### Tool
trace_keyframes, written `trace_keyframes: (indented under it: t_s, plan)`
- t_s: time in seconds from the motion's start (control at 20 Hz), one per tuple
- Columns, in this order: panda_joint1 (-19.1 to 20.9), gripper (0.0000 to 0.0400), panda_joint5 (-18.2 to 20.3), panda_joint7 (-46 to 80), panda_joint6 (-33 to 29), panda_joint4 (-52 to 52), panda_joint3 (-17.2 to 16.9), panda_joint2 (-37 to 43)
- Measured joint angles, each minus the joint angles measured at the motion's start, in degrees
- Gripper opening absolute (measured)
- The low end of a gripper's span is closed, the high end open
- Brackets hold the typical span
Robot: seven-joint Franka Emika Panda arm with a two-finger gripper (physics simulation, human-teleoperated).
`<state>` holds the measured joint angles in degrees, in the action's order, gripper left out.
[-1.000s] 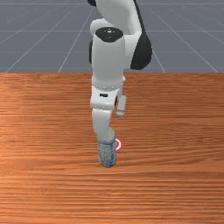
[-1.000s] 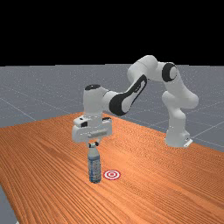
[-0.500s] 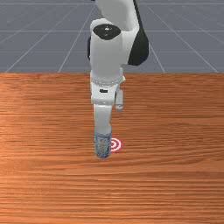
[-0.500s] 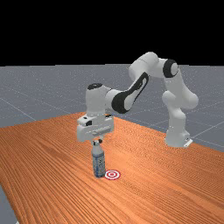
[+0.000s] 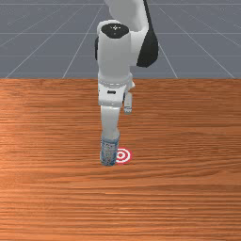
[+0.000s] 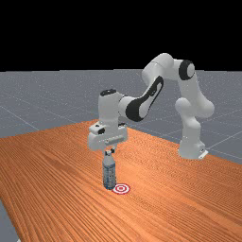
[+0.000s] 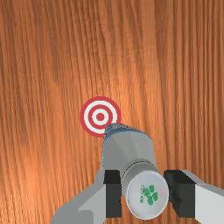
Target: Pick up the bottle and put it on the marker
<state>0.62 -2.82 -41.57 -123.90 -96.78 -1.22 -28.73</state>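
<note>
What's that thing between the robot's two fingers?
It's the top of the bottle, with its pale cap marked in green. The wrist view shows it between the fingers, one dark pad on each side, gripping it.

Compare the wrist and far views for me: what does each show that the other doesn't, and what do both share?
Wrist view: the green mark on top of the cap.
Far view: the arm down to its base, and the floor beyond the table.
Both: the gripper shut on the bottle at its top, the bottle off the centre of the marker.
</note>
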Motion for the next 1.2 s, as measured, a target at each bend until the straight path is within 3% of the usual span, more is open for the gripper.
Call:
trace_keyframes:
  t_s: [0.2,0.4,0.9,0.95,1.05,1.15,1.2]
  plan:
    - [0.1,0.0151,-1.2,-6.4,-0.5,-0.5,1.6,0.3]
    - [-2.1,0.0152,-0.8,0.8,-1.2,-1.2,1.2,0.6]
    - [-2.4,0.0151,-0.6,2.5,-1.4,-6.4,1.1,4.6]
    - [-3.9,0.0151,-4.4,4.9,-1.2,-6.2,-0.2,4.3]
    - [-4.6,0.0150,-6.0,6.3,-1.9,-6.4,-0.8,3.6]
    - [-4.6,0.0151,-5.8,6.1,-3.1,-6.4,-0.8,3.4]
    - [-3.0,0.0152,-2.3,3.2,-2.6,-5.8,0.6,3.2]
